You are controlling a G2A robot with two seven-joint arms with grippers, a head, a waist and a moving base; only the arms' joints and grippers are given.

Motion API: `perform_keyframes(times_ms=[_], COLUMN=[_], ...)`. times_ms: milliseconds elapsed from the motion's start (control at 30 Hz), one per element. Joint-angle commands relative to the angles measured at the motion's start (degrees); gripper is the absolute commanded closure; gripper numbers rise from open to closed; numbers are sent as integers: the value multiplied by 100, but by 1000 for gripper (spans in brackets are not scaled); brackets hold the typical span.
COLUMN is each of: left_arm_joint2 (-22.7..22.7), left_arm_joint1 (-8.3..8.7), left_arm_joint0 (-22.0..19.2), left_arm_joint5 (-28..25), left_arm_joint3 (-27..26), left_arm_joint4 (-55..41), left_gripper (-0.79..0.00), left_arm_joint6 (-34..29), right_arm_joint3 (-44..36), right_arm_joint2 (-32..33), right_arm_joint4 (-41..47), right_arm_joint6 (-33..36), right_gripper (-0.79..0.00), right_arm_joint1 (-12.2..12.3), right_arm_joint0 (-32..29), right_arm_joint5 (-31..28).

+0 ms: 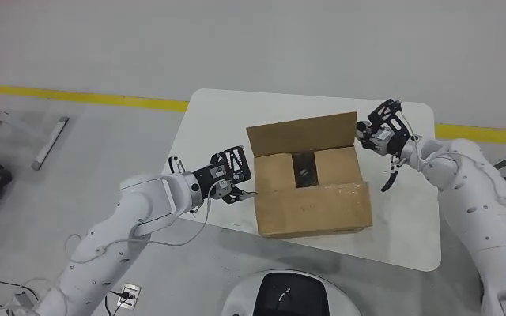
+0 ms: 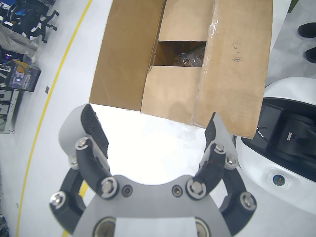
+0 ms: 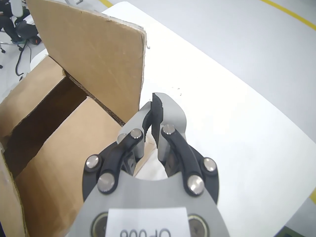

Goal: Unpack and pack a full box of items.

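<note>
The cardboard box [image 1: 314, 207] sits mid-worktop [image 1: 213, 118], its far flap [image 1: 304, 133] upright and its inner flaps [image 1: 273, 172] lying across the opening. The left tool [image 2: 150, 117] hangs open beside the box's left wall. The right tool [image 3: 153, 107], closed on nothing, is at the far right corner. Likely best to pinch each inner flap at its free edge and fold it outward

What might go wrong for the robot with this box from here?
The inner flaps cover most of the box, leaving a narrow gap; the open left gripper may snag reaching in. The upright flap beside the shut right gripper could fall back over the gap. The box sits near the table edge, so a push might slide it off.
</note>
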Motion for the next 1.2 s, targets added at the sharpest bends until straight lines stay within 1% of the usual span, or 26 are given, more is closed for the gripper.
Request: perform_keyframes(times_ms=[0, 267, 400, 500, 767, 867, 967, 1033, 1167], left_arm_joint2=[0, 0, 0, 0, 0, 0, 0, 0, 0], left_arm_joint1=[0, 0, 0, 0, 0, 0, 0, 0, 0], left_arm_joint0=[0, 0, 0, 0, 0, 0, 0, 0, 0], left_arm_joint5=[0, 0, 0, 0, 0, 0, 0, 0, 0], left_arm_joint3=[0, 0, 0, 0, 0, 0, 0, 0, 0], left_arm_joint4=[0, 0, 0, 0, 0, 0, 0, 0, 0], left_gripper=[-785, -785, -785, -785, -785, -785, -785, -785, -785], left_arm_joint6=[0, 0, 0, 0, 0, 0, 0, 0, 0], right_arm_joint3=[-17, -453, -787, -999, -1411, -1595, -1937, -2336, -3349], right_arm_joint2=[11, 103, 169, 222, 417, 629, 978, 1165, 1385], right_arm_joint4=[-166, -1034, -1439, -1681, -1996, -1913, -1483, -1193, -534], right_arm_joint6=[-94, -526, -693, -743, -638, -623, -561, -368, 272], right_gripper=[0, 0, 0, 0, 0, 0, 0, 0, 0], right_arm_joint1=[35, 253, 384, 470, 644, 709, 772, 809, 834], right_arm_joint0=[-10, -238, -433, -563, -842, -920, -1005, -1099, -1439], right_arm_joint5=[-117, -499, -845, -1028, -1149, -898, -539, -354, 380])
